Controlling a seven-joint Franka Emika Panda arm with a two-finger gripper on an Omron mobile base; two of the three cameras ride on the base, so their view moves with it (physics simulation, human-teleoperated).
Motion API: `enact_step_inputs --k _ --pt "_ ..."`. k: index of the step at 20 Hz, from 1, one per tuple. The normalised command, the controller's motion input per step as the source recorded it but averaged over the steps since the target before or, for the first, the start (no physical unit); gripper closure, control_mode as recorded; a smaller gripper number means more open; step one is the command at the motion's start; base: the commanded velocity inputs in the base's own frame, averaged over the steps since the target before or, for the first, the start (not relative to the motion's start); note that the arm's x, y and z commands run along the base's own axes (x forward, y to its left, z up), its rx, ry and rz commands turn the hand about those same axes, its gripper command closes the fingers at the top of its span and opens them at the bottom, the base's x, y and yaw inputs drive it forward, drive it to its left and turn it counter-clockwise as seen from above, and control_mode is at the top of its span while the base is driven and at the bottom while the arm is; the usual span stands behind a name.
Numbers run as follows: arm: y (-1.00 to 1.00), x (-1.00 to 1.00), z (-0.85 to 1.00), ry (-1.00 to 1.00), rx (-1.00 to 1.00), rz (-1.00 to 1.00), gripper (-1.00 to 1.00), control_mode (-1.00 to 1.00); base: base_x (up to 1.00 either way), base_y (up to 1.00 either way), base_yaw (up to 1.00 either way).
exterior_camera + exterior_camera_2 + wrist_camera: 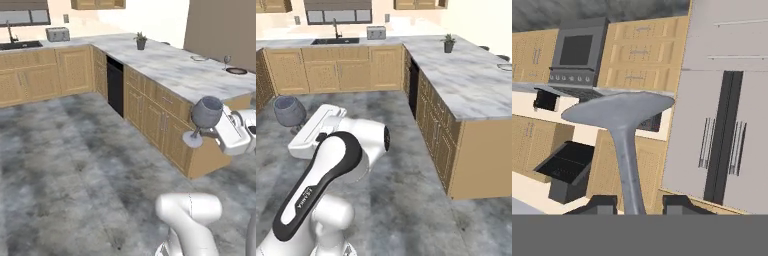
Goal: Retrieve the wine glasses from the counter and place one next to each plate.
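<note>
Kitchen floor lay below as the tool (636, 202) pinched the wine glass (205, 114) by its thin, seemingly fragile stem.

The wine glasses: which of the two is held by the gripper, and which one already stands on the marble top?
The near wine glass is held at its stem by the gripper, above the floor. The far wine glass stands upright on the marble top, beside a dark plate.
</note>
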Motion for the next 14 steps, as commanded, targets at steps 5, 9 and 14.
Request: enact_step_inputs --k 5,9,14 --pt "0.0 0.0 0.0 0.0 0.0 0.0 1.0 1.0 0.0 -1.0 0.0" --pt "0.0 0.0 0.0 0.0 0.0 0.0 1.0 1.0 0.0 -1.0 0.0" --pt "0.0 0.0 0.0 0.0 0.0 0.0 1.0 1.0 0.0 -1.0 0.0"
